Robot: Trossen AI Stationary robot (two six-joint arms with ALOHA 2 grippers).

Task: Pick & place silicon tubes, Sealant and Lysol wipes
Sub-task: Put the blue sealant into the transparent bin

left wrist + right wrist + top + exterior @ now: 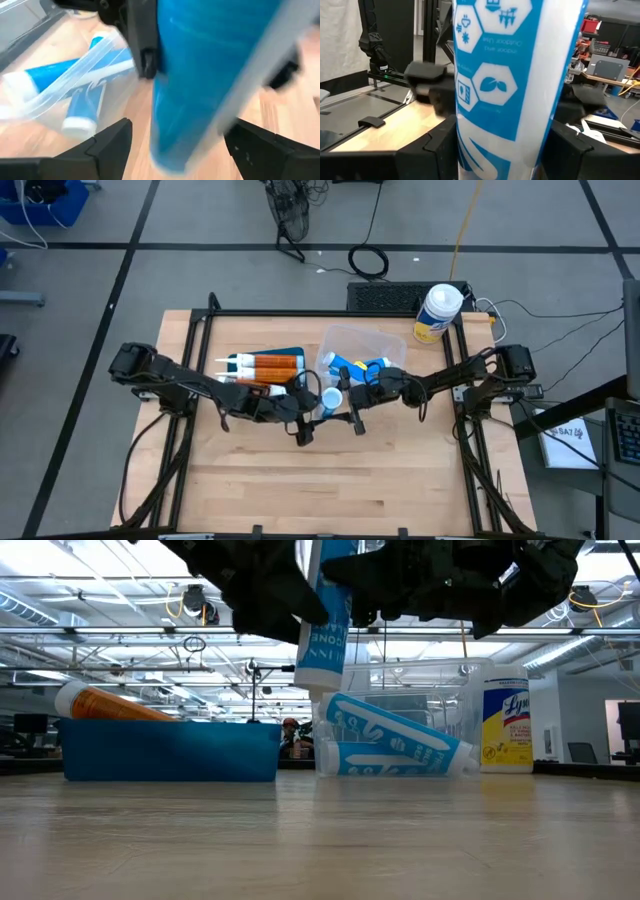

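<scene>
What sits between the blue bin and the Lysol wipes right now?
The clear tub holding blue tubes, plus one blue tube held upright above the table; the low view shows it.

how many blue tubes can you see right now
3: one blue tube held upright in the air by the right gripper, and two lying stacked in the clear bin, upper, lower. More may be hidden behind.

Industrial lab hall; ceiling trusses (pixel 120 635); cabled concrete floor (pixel 200 270)
</scene>
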